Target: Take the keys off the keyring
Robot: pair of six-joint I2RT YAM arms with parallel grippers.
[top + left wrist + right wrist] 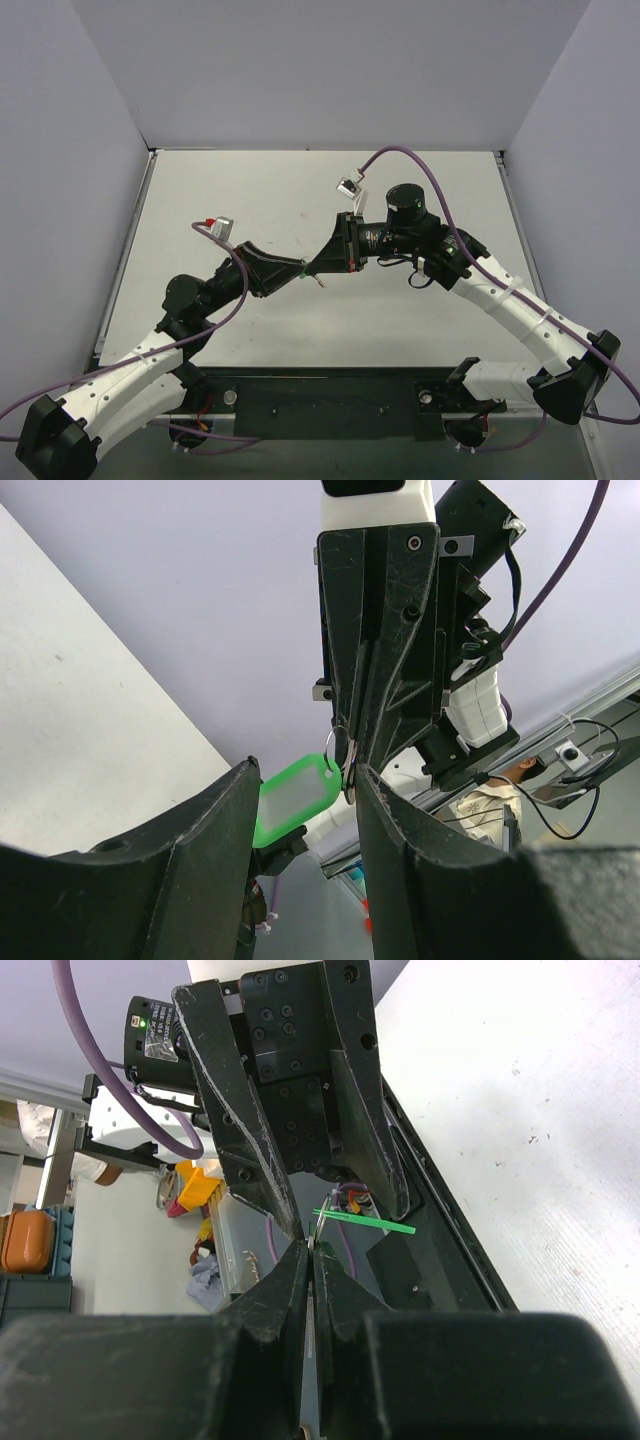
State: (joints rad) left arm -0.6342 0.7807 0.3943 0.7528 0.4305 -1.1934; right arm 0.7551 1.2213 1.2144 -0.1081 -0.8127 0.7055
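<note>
Left wrist view has the 2 claws meeting nose to nose in mid-air, above the table. The right gripper is pinched together on the thin ring, as an anchor, I'd guess. From that ring the green tag hangs between the jaws of the left gripper, which stand apart around it, probably ready to seize and pull. I can pick out the key in the top view; it is the small brass piece just below the meeting jaws.
</note>
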